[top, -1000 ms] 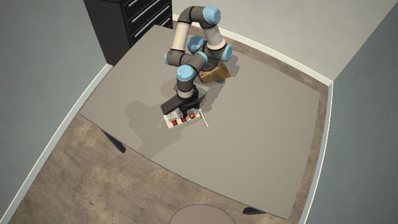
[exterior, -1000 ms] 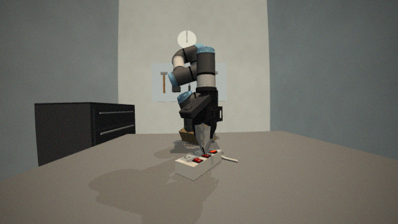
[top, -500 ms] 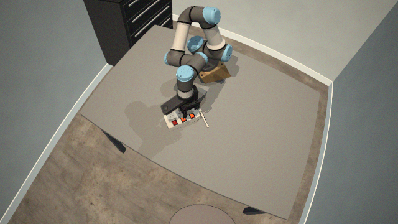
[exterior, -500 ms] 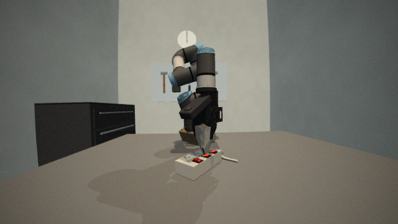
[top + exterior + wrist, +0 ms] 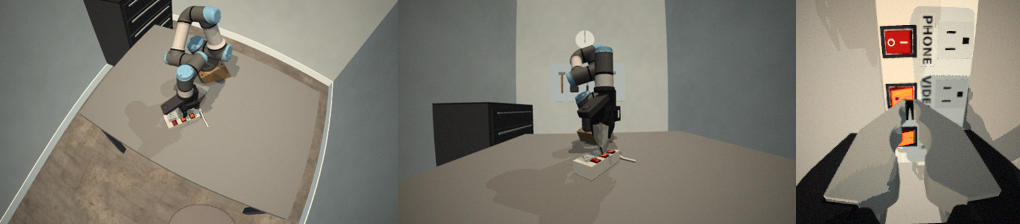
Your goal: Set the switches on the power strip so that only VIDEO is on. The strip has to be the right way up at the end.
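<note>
Fingertips of the gripper (image 5: pixel 909 116) stood pressed together with nothing between them, pointing down over the middle rocker of the power strip (image 5: pixel 597 162). From the wrist, the closed tips met at the near edge of the VIDEO switch (image 5: pixel 901 94), which glowed orange, though whether they touched it could not be told. Beyond it, the PHONE switch (image 5: pixel 898 41) showed a darker red. A 3rd switch (image 5: pixel 909 136), bright orange, showed through the gap below the fingertips, its label hidden by the fingers.

The strip lay right way up on the grey table (image 5: pixel 249 140), switches and outlets facing the ceiling, near the table's middle and a little in front of the arm's wooden base block (image 5: pixel 222 74). A short white cord stub (image 5: pixel 204 119) stuck out from the strip's end nearest the base.

In the exterior view, the arm (image 5: pixel 603 74) folded over itself and reached straight down. A black drawer cabinet (image 5: pixel 476 127) stood off the table's far corner, and a round wall clock (image 5: pixel 584 38) hung behind the arm.
</note>
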You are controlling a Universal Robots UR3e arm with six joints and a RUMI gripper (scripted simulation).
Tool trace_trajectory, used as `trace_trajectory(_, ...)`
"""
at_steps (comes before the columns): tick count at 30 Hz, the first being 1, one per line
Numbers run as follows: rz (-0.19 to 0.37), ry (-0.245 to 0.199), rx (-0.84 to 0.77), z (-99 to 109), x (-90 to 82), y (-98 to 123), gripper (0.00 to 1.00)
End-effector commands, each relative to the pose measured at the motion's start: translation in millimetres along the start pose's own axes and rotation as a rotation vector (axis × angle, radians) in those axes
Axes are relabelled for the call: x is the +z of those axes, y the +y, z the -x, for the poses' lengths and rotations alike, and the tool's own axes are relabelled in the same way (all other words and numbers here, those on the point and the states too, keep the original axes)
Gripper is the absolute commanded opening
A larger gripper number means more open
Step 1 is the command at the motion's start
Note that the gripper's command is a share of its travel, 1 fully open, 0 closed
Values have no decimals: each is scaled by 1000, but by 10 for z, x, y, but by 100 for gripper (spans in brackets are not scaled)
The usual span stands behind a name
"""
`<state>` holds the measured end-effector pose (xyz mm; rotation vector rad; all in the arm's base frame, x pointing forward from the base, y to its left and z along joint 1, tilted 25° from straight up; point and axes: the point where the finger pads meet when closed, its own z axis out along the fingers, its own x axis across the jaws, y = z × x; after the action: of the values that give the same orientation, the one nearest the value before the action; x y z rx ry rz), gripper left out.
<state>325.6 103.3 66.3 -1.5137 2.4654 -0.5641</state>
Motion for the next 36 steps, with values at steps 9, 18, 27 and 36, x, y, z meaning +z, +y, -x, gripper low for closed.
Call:
trace_trajectory(9, -2, -1, 0, 4, -251, -6, 0)
trace_trajectory(18, -2, -1, 0, 4, -360, -6, 0)
trace_trajectory(27, -2, -1, 0, 4, -360, -6, 0)
trace_trajectory(36, -2, -1, 0, 5, -360, -3, 0)
